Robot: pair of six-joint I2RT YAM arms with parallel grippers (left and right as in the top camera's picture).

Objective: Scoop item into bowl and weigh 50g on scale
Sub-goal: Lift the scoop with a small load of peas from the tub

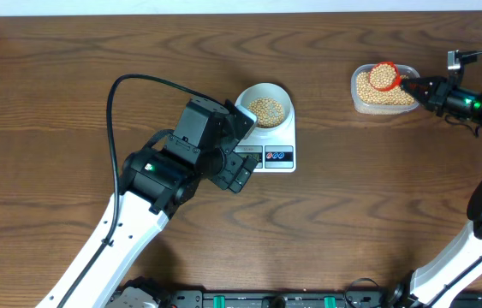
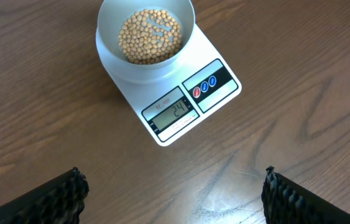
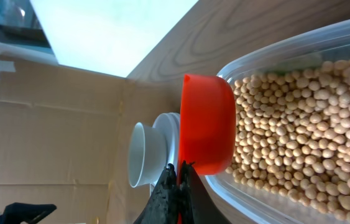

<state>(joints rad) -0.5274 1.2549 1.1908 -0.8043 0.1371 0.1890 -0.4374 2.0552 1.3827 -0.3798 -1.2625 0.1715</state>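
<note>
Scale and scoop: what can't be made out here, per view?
- Scale display: overhead, too small to read.
- Red scoop fill: right wrist, only its outside shows.
- Clear tub: right wrist, right edge cuts it off.

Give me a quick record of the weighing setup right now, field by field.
bowl: on the scale, holding beans
display: reads 24
scoop: red, loaded with beans, over the clear tub
right gripper: shut on the scoop handle
left gripper: open, empty, near the scale
target: 50 g not yet reached
</note>
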